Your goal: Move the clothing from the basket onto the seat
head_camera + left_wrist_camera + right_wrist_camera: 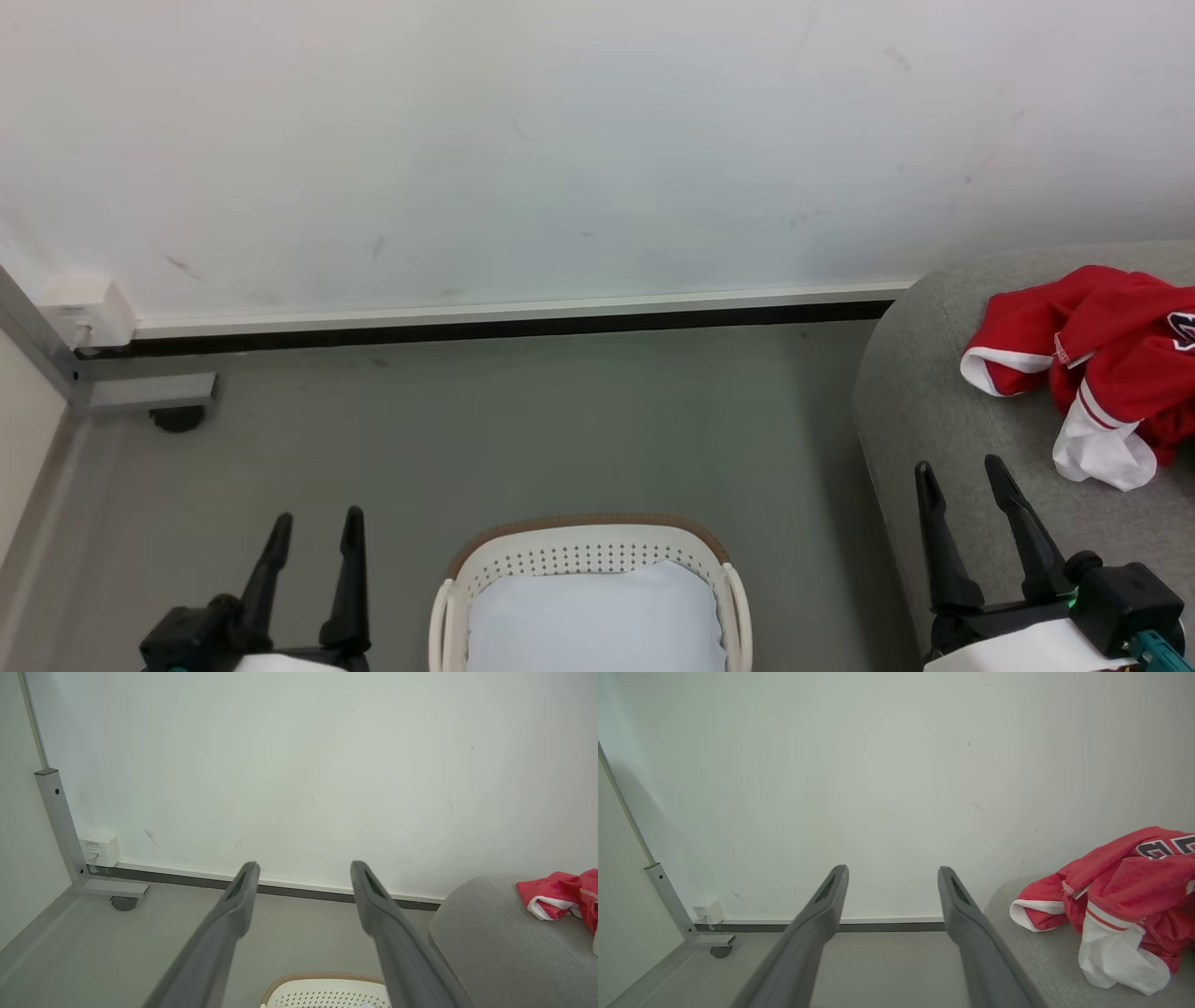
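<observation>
The red clothing (pixel 1102 355) with white trim lies crumpled on the grey sofa seat (pixel 934 392) at the right; black-and-white lettering shows on it (pixel 1164 847). The white basket (pixel 588 551) with a brown rim stands on the floor at bottom centre, and inside it I see just a pale blue-white pad (pixel 597 621). My left gripper (pixel 313 527) is open to the left of the basket, holding nothing. My right gripper (pixel 962 476) is open over the sofa's near edge, short of the clothing, with nothing between its fingers.
A white wall (pixel 560 140) with a dark skirting strip runs behind the grey floor (pixel 560 420). At the left stand a metal frame leg with a caster (pixel 177 415) and a small white box (pixel 89 313) on the wall.
</observation>
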Motion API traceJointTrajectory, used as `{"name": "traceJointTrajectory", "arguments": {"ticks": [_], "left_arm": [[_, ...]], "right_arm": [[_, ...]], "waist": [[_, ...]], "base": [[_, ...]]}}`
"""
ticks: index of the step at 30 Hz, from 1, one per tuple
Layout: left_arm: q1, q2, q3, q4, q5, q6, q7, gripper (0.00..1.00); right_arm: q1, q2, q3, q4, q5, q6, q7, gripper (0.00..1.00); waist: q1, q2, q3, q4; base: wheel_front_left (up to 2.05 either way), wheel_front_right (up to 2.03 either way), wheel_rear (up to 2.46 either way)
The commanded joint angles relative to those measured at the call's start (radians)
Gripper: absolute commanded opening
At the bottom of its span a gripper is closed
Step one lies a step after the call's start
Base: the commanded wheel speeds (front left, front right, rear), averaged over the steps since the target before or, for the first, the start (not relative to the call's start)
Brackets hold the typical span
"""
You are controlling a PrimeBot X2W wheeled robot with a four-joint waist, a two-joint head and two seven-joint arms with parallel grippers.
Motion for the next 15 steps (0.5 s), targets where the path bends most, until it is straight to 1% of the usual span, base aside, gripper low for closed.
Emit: {"name": "traceJointTrajectory", "arguments": {"ticks": [1, 14, 15], "left_arm": [[-0.008, 0.002, -0.001, 0.004, -0.001, -0.002, -0.001, 1.00], [-0.007, 0.001, -0.010, 0.012, -0.020, -0.003, -0.001, 1.00], [-0.002, -0.001, -0.012, 0.014, -0.007, 0.000, 0.000, 0.00]], "right_arm": [[-0.015, 0.001, 0.002, 0.005, -0.001, -0.002, -0.003, 1.00], [-0.019, 0.004, 0.016, 0.016, 0.008, -0.002, -0.003, 1.00], [-0.009, 0.003, 0.017, 0.015, 0.002, 0.000, 0.000, 0.00]], "waist": [[0.0000, 0.0000, 0.000, 0.000], [0.0000, 0.0000, -0.001, -0.001], [0.0000, 0.0000, -0.001, -0.001]], "base": [[0.00, 0.00, 0.00], [0.00, 0.00, 0.00], [0.00, 0.00, 0.00]]}}
